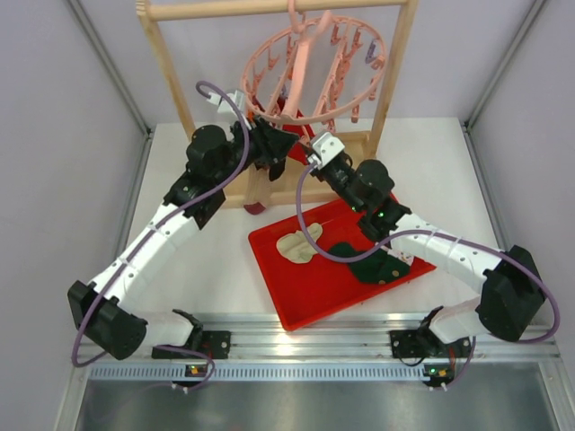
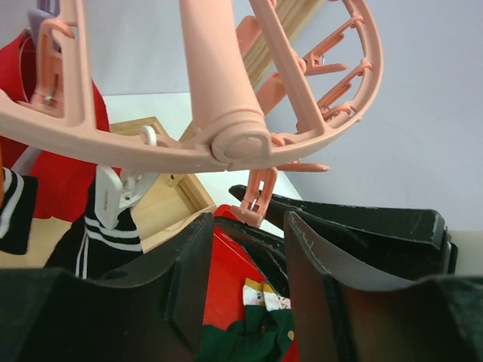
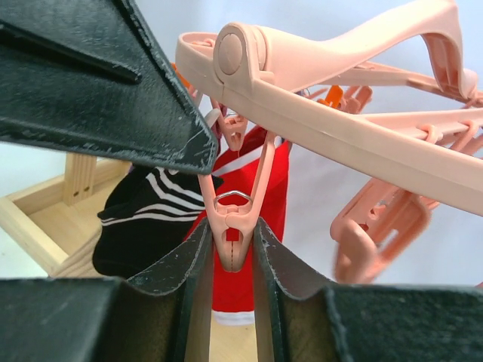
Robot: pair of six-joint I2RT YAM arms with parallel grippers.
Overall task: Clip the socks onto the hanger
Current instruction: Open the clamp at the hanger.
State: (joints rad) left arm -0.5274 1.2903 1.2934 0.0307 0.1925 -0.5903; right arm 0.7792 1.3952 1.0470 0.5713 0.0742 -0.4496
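Two grippers, top view: left gripper (image 1: 286, 144) and right gripper (image 1: 310, 149) meet under the pink hanger (image 1: 304, 67) on the wooden rack (image 1: 166, 63); cream sock (image 1: 295, 244) and dark green sock (image 1: 368, 262) lie in the red tray (image 1: 305, 298).
Left wrist: jaws apart, empty; pink peg (image 2: 256, 200) hangs just above them; black striped sock (image 2: 102, 241) hangs at left.
Right wrist: jaws narrow, pinching that peg; red sock (image 3: 275, 173) behind.
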